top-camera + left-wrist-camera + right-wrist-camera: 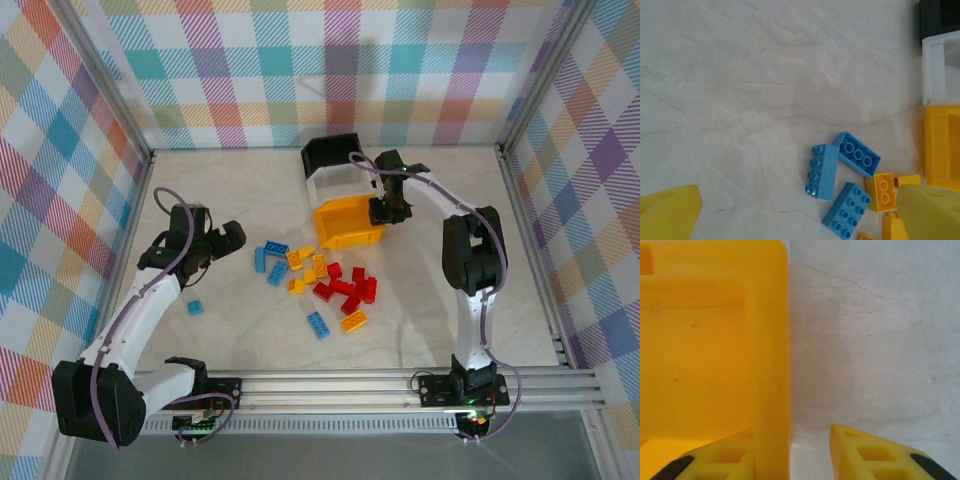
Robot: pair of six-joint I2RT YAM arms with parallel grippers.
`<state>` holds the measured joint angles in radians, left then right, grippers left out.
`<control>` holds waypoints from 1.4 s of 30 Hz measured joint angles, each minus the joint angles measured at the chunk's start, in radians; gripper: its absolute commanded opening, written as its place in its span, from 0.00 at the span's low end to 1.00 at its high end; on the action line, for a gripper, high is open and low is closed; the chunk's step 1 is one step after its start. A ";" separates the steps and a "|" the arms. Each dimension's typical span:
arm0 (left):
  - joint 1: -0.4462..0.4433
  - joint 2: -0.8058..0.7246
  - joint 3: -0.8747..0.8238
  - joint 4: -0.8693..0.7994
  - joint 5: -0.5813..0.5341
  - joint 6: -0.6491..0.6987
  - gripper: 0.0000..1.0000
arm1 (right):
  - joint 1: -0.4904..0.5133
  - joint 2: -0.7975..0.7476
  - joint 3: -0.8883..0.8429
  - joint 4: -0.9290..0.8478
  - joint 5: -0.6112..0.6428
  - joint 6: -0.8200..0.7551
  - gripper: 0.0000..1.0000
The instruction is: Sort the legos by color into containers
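Observation:
The legos lie loose mid-table: blue ones (pixel 272 260), yellow ones (pixel 306 271), a red cluster (pixel 346 287), and a lone blue brick (pixel 194 307). The containers stand in a row at the back: black (pixel 330 152), white (pixel 322 184) and yellow (pixel 350 226). My right gripper (pixel 390 211) straddles the yellow bin's right wall (pixel 771 365). One finger is inside the bin against the wall, and the other finger (pixel 865 455) stands outside with a gap to the wall. My left gripper (pixel 797 200) hovers open over bare table just left of three blue bricks (pixel 822 171).
Plaid walls and metal posts (pixel 520 170) enclose the table. A rail (pixel 400 382) runs along the near edge. More bricks lie toward the front: a blue one (pixel 318 324) and an orange one (pixel 353 321). The white bin's rim (pixel 932 70) shows at the right of the left wrist view.

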<state>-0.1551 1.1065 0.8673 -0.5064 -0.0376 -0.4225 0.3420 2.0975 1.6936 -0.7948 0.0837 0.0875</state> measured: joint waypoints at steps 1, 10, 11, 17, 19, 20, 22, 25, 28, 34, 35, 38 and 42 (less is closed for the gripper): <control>0.000 0.003 0.000 -0.002 0.000 0.000 1.00 | 0.000 0.000 0.000 0.001 0.008 -0.016 0.29; 0.000 0.032 0.000 -0.016 0.000 0.008 1.00 | 0.000 -0.057 -0.117 0.086 0.064 -0.251 0.19; 0.000 0.037 0.000 -0.016 0.000 0.008 1.00 | 0.000 -0.074 -0.141 0.100 0.066 -0.285 0.18; 0.000 0.054 0.000 -0.016 0.000 0.007 1.00 | 0.000 -0.157 -0.252 0.175 0.058 -0.446 0.16; 0.000 0.057 0.000 -0.016 0.001 0.005 1.00 | 0.000 -0.173 -0.269 0.183 0.059 -0.490 0.17; 0.000 0.058 0.000 -0.015 0.001 0.003 1.00 | 0.000 -0.175 -0.273 0.188 0.061 -0.510 0.17; 0.000 0.063 0.000 -0.015 0.002 -0.002 1.00 | 0.000 -0.175 -0.277 0.202 0.064 -0.538 0.18; -0.001 0.080 0.000 -0.015 0.003 -0.008 1.00 | 0.003 -0.175 -0.281 0.226 0.077 -0.581 0.19; -0.001 0.100 0.003 -0.017 0.003 -0.008 1.00 | 0.006 -0.175 -0.288 0.259 0.104 -0.635 0.21; -0.001 0.134 0.035 -0.023 0.002 -0.008 1.00 | 0.011 -0.162 -0.313 0.381 0.188 -0.780 0.29; -0.001 0.137 0.039 -0.023 0.002 -0.008 1.00 | 0.011 -0.151 -0.314 0.406 0.208 -0.804 0.31; -0.001 0.158 0.055 -0.024 0.002 -0.008 1.00 | 0.011 -0.122 -0.314 0.477 0.256 -0.855 0.48; -0.001 0.203 0.084 -0.027 0.001 -0.008 1.00 | 0.011 -0.092 -0.300 0.565 0.301 -0.892 0.62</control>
<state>-0.1558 1.3090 0.9512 -0.5335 -0.0368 -0.4309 0.3531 2.0056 1.3933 -0.2302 0.3847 -0.8040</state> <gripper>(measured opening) 0.998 0.572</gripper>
